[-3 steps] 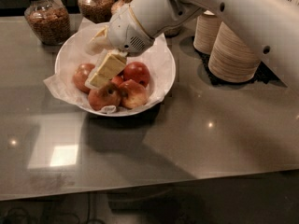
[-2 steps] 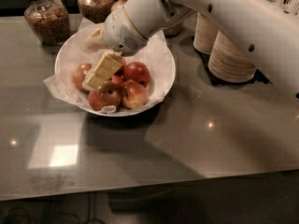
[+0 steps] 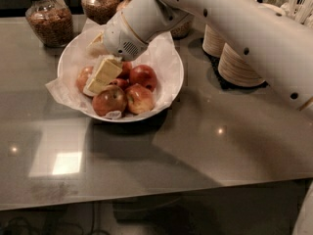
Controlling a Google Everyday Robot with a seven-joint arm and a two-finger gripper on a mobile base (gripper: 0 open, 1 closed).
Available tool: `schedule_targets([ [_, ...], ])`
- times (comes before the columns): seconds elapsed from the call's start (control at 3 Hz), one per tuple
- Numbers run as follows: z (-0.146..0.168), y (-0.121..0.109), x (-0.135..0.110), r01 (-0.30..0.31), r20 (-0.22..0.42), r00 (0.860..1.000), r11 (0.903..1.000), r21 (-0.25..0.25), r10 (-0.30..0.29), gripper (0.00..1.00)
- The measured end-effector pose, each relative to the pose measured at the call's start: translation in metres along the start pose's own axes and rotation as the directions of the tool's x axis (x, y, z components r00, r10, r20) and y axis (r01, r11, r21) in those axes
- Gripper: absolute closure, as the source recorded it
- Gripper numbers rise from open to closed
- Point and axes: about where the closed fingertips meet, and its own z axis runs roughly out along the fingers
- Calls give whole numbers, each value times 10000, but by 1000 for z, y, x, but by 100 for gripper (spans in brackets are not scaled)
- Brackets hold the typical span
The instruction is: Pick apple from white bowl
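Note:
The white bowl, lined with crinkled white paper, stands on the grey table and holds several apples. The orange-red apple lies at the bowl's left side, partly hidden behind the near finger. My gripper reaches down into the left half of the bowl from the upper right. It is open: one cream finger rests over the apples just right of the orange-red apple, and the other finger shows near the far rim. Only white paper shows between them.
Deep-red apples and yellow-streaked apples fill the rest of the bowl. Glass jars stand at the back left. Stacks of tan-and-white disposable bowls stand right of the bowl. My white arm crosses above them.
My gripper and wrist have shifted slightly left over the bowl. The apples have not moved.

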Motion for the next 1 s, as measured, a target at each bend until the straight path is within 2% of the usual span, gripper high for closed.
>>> schedule_targets([
  [1.0, 31, -18, 15, -316, -839, 9960, 9995, -58, 310, 37],
])
